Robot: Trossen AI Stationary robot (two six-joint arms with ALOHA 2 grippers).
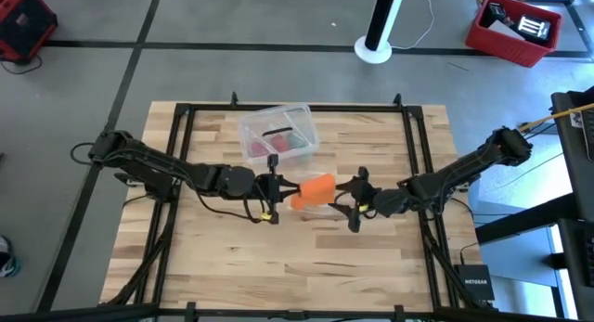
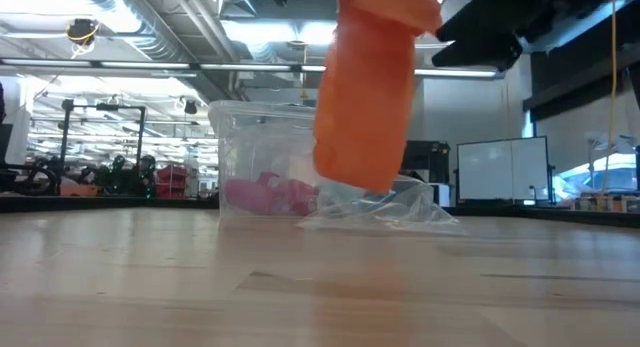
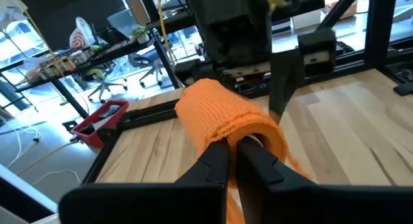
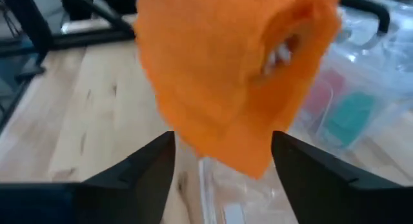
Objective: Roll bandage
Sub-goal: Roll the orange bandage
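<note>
Both dark six-joint arms reached inward over the middle of the table, their wrists facing each other. The left gripper (image 1: 276, 194) had its two dark fingers (image 3: 216, 161) pinched together on the end of the bright orange soft fabric bandage roll (image 1: 314, 189). The right gripper (image 1: 351, 201) stood just beside the roll's other end, its fingers (image 4: 143, 169) spread wide, not touching it.

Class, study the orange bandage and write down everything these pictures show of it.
The bandage is bright orange knitted-looking fabric, wound into a loose, stubby roll with a hollow core and a ragged free edge trailing below. It hangs above the wooden table, not resting on it, near a crumpled clear wrapper and in front of a clear plastic box. The left gripper is shut on one end of it. The right gripper is open at the other end, fingers either side, contact unclear.
</note>
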